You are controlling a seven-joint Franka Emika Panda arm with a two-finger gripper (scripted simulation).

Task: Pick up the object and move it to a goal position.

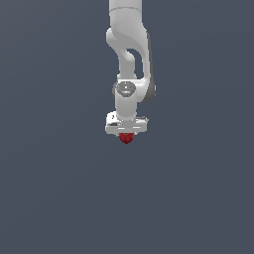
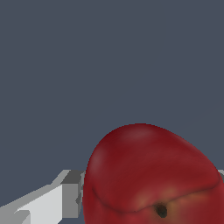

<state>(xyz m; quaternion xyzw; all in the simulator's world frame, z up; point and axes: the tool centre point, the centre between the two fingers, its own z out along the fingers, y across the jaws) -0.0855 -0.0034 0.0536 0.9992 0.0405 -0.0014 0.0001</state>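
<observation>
The object is a small dark red, apple. It sits directly under the white hand of my arm in the exterior view, narrower than the hand. My gripper is shut on it, with the fingers mostly hidden behind the hand and the fruit. In the wrist view the red object fills the near part of the picture, with a dark stem pit showing. One grey-white finger presses against its side; the other finger shows only as a sliver at the picture's edge.
The white arm hangs down from the top of the exterior view. All around is a plain dark grey-blue surface with no other objects, edges or markers in view.
</observation>
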